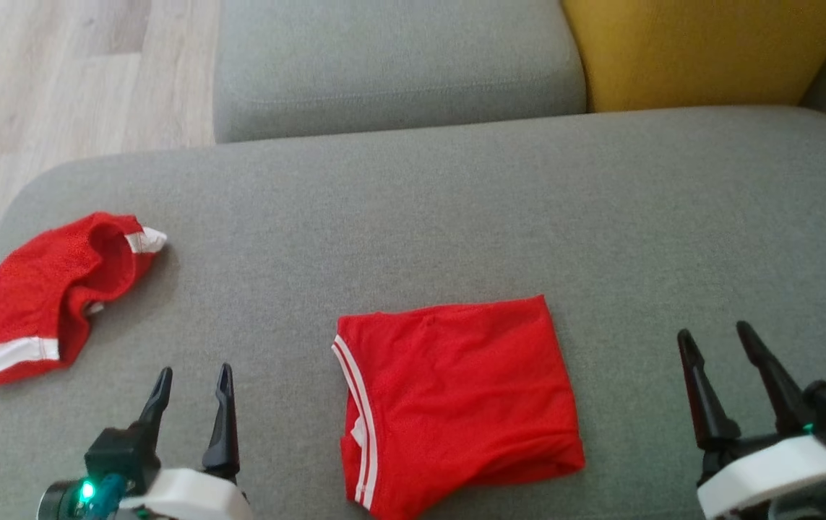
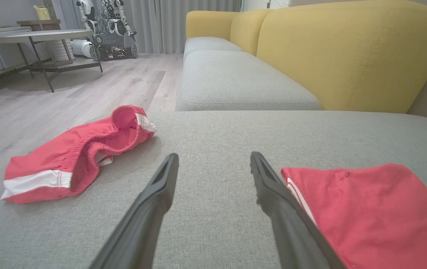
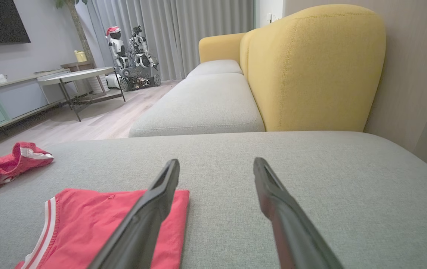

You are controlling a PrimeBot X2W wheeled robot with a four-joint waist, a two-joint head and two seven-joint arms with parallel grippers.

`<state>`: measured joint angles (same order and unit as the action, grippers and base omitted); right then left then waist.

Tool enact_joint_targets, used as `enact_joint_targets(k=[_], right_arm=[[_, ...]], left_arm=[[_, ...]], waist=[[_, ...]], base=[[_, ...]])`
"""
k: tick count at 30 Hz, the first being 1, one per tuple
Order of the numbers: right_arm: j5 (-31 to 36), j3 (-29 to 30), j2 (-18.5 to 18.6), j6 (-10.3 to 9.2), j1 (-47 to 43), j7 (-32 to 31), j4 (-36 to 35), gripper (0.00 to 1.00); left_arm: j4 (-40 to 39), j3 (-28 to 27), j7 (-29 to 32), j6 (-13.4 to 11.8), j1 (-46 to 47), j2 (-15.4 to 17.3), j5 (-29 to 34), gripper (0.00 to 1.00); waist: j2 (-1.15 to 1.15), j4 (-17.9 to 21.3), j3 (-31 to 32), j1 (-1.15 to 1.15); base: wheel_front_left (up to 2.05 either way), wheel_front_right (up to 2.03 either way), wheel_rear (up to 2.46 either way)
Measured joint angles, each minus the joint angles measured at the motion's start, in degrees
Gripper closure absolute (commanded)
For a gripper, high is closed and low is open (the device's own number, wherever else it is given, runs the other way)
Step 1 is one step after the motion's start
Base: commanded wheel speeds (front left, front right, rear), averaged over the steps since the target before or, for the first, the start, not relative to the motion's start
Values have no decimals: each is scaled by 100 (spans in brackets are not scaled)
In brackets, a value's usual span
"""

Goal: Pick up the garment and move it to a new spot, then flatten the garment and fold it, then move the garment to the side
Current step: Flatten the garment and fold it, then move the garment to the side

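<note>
– Any writing on it?
– Just a small white tag (image 1: pixel 359 432) at the neckline, too small to read.
– Where's the garment?
– The folded red jersey (image 1: pixel 456 397) lies flat on the grey woven sofa cushion (image 1: pixel 456 202). It is roughly rectangular, with white-striped trim. It sits at 3 o'clock of the left gripper (image 1: pixel 194 372) and 8 o'clock of the right gripper (image 1: pixel 715 332), touching neither.
– Fingers?
– Both pairs spread, holding nothing. Crumpled red shorts (image 1: pixel 44 303) lie at 10 o'clock of the left gripper.

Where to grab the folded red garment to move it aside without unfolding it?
Probably both side edges: left gripper onto the striped edge from the left, right gripper onto the plain edge from the right. The garment lies flat in layers; both open grippers flank it.
</note>
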<state>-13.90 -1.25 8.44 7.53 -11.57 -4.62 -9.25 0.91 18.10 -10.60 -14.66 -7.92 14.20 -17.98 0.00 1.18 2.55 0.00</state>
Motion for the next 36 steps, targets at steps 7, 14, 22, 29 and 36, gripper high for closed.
enact_joint_targets(k=[7,14,22,29,36], right_arm=[[96,12,-83,0,-238,-113,-138,0],[146,44,-107,0,-325,-179,-168,0],[147,74,-126,0,-324,-227,-170,0],[145,122,-202,0,-324,-230,-123,0],[138,123,-208,0,-321,-245,-54,0]], left_arm=[[-83,1,51,-60,-149,53,-1,0],[-168,1,100,-104,-232,124,-1,0],[-229,10,124,-156,-276,156,0,0],[-243,35,124,-170,-276,159,0,0],[-243,97,125,-199,-276,167,0,0]], waist=[[0,-2,159,0],[0,-9,254,0],[0,-65,251,0],[0,-82,249,0],[0,-99,261,0]], base=[[0,0,0],[0,0,0],[0,0,0],[0,0,0],[0,0,0]])
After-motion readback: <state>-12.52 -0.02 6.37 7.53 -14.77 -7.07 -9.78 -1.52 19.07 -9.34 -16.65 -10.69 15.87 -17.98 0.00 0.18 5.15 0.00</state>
